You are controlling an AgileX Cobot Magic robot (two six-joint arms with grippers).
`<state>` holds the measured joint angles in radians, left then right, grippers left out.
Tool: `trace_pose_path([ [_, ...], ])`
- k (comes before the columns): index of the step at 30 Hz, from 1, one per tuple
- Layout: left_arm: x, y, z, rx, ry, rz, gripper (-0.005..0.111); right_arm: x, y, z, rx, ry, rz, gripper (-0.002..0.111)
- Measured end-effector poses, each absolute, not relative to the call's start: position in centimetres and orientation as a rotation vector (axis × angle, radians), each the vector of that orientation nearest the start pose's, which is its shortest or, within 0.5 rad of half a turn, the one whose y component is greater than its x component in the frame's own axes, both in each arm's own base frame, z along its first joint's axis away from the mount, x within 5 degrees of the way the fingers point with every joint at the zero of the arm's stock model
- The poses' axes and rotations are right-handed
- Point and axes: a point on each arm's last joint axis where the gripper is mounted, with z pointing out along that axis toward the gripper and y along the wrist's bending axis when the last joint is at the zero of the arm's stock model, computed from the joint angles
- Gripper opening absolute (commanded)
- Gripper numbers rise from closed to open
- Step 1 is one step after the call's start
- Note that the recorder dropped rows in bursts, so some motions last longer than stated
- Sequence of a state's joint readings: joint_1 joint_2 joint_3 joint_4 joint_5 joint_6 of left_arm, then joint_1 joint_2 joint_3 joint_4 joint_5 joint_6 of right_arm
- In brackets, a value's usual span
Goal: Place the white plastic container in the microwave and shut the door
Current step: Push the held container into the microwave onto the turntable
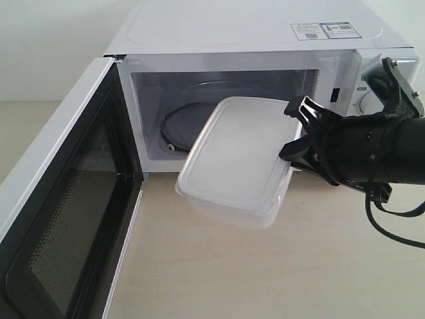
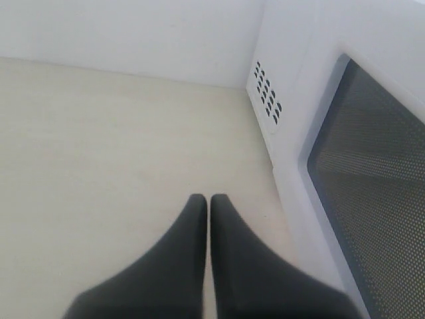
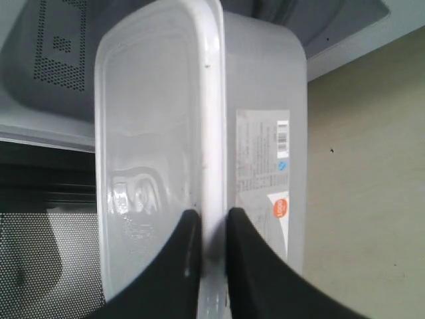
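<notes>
The white plastic container (image 1: 232, 163) hangs tilted in the air just in front of the microwave (image 1: 252, 40) opening, its far end over the cavity's sill. My right gripper (image 1: 297, 136) is shut on the container's rim at its right side; in the right wrist view the two fingers pinch the lid edge of the container (image 3: 159, 133), with its label beside them. The door (image 1: 63, 219) stands wide open at the left, mesh inner face showing. My left gripper (image 2: 208, 198) is shut with nothing in it, beside the door's outer face (image 2: 372, 173).
A dark roller ring lies inside the cavity behind the container. Two dials (image 1: 372, 93) sit behind my right arm. A pale wooden tabletop (image 1: 219, 272) stretches in front of the microwave. A wall stands behind.
</notes>
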<state>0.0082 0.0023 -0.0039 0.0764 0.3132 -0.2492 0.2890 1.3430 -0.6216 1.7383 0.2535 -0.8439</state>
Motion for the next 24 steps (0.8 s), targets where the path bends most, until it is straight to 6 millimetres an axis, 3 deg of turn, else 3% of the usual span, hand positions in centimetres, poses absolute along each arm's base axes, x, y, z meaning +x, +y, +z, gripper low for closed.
trace_pose_path([
  [7,5.4,0.3,18.6,-0.182,1.786,-0.099,0.004,25.6,10.5,21.8,0.546,2.274,0.903,0.0],
  [14,5.4,0.3,18.6,-0.182,1.786,-0.099,0.004,27.8,12.4,22.0,0.504,2.281,0.911,0.0],
  [24,5.4,0.3,18.6,-0.182,1.786,-0.099,0.004,31.0,13.5,21.8,0.525,2.269,0.907,0.0],
])
